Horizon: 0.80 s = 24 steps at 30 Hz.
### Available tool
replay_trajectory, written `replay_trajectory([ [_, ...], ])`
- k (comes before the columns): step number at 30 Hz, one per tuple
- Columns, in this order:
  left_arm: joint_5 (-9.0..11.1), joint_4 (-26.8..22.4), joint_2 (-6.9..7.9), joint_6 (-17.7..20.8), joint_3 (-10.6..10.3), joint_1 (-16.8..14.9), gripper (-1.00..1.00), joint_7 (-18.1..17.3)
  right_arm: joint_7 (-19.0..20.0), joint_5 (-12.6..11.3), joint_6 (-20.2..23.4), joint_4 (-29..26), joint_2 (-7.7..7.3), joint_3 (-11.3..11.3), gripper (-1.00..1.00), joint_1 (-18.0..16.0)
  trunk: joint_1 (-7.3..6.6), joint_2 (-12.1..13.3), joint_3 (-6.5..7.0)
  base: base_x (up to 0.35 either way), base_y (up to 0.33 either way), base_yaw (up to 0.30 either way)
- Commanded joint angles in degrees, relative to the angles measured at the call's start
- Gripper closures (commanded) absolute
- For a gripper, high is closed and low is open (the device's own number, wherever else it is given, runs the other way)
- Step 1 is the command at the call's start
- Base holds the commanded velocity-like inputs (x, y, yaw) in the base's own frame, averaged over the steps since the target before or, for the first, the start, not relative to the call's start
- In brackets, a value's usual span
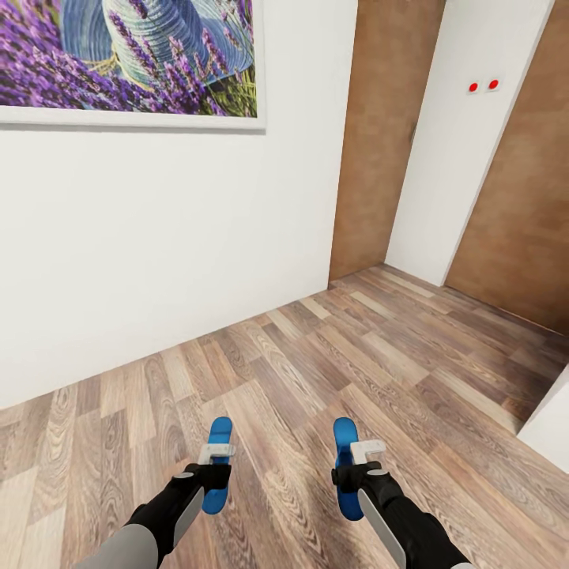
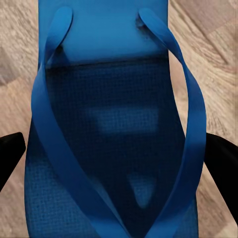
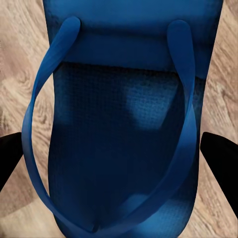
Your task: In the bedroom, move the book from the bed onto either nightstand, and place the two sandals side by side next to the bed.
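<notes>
Floor space first: wood-plank floor (image 1: 332, 371) runs open ahead of both grippers, nothing lying on it between them and the walls. White wall (image 1: 158, 237) bounds it ahead and to the left of the left gripper, meeting the planks in a diagonal line. Framed lavender picture (image 1: 126, 59) hangs high on that wall, well above arm level. Past the right gripper and further on, the room narrows into a corner: one brown wooden door (image 1: 379, 142), a white wall section (image 1: 466, 150) with two small red dots (image 1: 483, 84), then a second brown door (image 1: 525, 213). White corner edge (image 1: 549, 423) juts in beside the right arm, the closest obstruction on that side.

Left gripper (image 1: 215, 456) holds the left sandal (image 1: 217, 466), blue, long axis pointing forward, clear of the floor. Its wrist view shows the sandal's (image 2: 116, 129) straps and textured footbed, with black fingers (image 2: 10, 156) at both side edges.

Right gripper (image 1: 359, 456) grips the right sandal (image 1: 346, 466) the same way; its wrist view shows the blue sole (image 3: 124, 129) pinched between black fingers (image 3: 220, 153).

Sandals roughly parallel, apart, planks visible between them.
</notes>
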Motion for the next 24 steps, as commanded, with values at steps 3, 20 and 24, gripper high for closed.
replay_trajectory([
  [3,0.3,-0.1,0.04,0.3,-0.3,0.0,1.0,0.2,-0.6,-0.6,0.2,-0.1,-0.09,0.3,1.0,0.0,-0.67,1.2,0.49,0.0,0.0,0.0],
  [20,0.3,-0.1,0.1,-0.6,-0.3,0.0,1.0,0.2,-0.5,-0.6,0.2,0.3,-0.13,0.3,1.0,0.0,-4.41,8.0,3.54,0.0,0.0,0.0],
  [24,0.1,0.0,0.09,-1.3,-0.4,0.0,1.0,0.2,-0.6,-0.6,0.2,0.4,-0.14,0.3,1.0,0.0,-5.29,9.6,4.26,0.0,0.0,0.0],
])
